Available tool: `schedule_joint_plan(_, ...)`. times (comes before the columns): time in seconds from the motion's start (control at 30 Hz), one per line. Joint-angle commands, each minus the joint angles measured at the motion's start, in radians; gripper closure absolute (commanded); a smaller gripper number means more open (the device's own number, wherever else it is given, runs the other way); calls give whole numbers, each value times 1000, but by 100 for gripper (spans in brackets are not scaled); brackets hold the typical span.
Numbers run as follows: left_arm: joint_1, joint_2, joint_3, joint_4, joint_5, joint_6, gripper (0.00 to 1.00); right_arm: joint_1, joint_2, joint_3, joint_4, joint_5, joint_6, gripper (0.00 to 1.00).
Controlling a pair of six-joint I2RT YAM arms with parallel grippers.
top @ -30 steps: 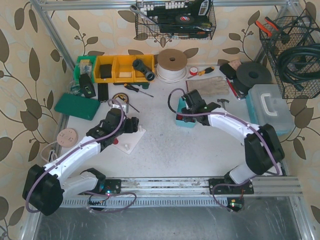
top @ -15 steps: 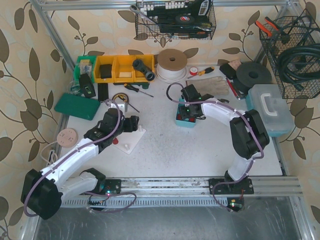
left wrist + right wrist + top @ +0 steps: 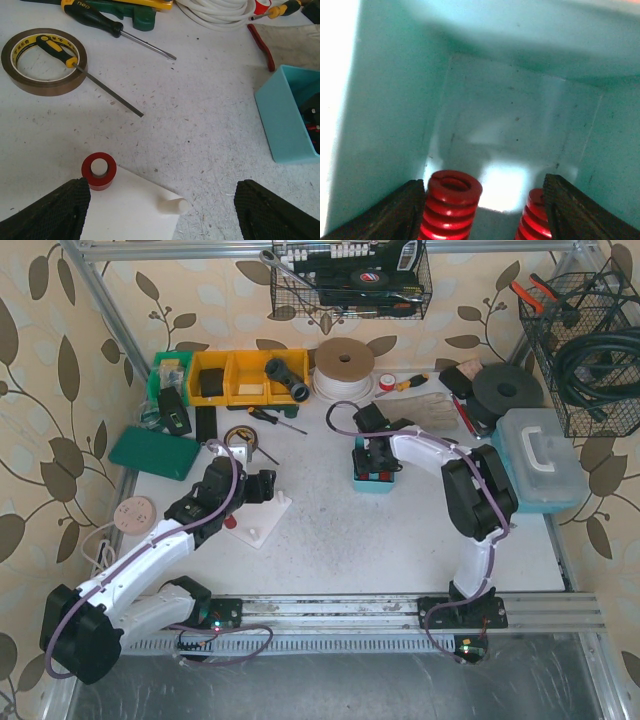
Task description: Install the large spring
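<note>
My right gripper [image 3: 485,210] is open and reaches down into the teal bin [image 3: 390,100]. Two red springs stand between its fingers: a large spring [image 3: 451,205] by the left finger and a smaller one [image 3: 535,216] by the right finger. In the top view the right gripper [image 3: 375,462] is inside the teal bin [image 3: 370,489]. My left gripper [image 3: 160,215] is open and empty over the white base plate [image 3: 125,215]. The plate carries a short red spring on a peg [image 3: 99,171] and a bare white peg [image 3: 172,206]. In the top view the left gripper [image 3: 258,488] sits at the plate [image 3: 262,522].
A brown tape roll [image 3: 44,61] and two screwdrivers [image 3: 107,27] lie behind the plate. A white cable coil [image 3: 343,370], yellow bins [image 3: 235,375] and a green case [image 3: 155,452] stand at the back and left. A clear toolbox [image 3: 540,455] is at the right.
My right gripper has moved down into the teal bin, with the arm folding up behind it. The left arm has shifted only slightly.
</note>
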Motion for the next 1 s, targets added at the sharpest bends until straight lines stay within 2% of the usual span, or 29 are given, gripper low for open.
schedule_joint_plan(0.0,3,-8,27,15,-19,1,18,0,62,7,-14,27,21,35)
schedule_joint_plan(0.13,3,-3,27,20,-15,-3,18,0,42,48,-3,58,29,39)
schedule_joint_plan(0.33,3,13,38,17,-3,-8,18,0,-33,134,-26,216,-24,39)
schedule_joint_plan(0.63,3,3,39,5,6,-17,18,0,-105,13,2,30,-39,46)
schedule_joint_plan(0.8,3,21,89,-34,150,-38,19,0,-172,-3,11,-12,-86,50)
schedule_joint_plan(0.9,3,34,155,-107,286,16,19,-7,-205,-4,18,-16,-129,52)
schedule_joint_plan(0.97,3,37,184,-162,328,53,19,-10,-243,-36,56,-30,-157,52)
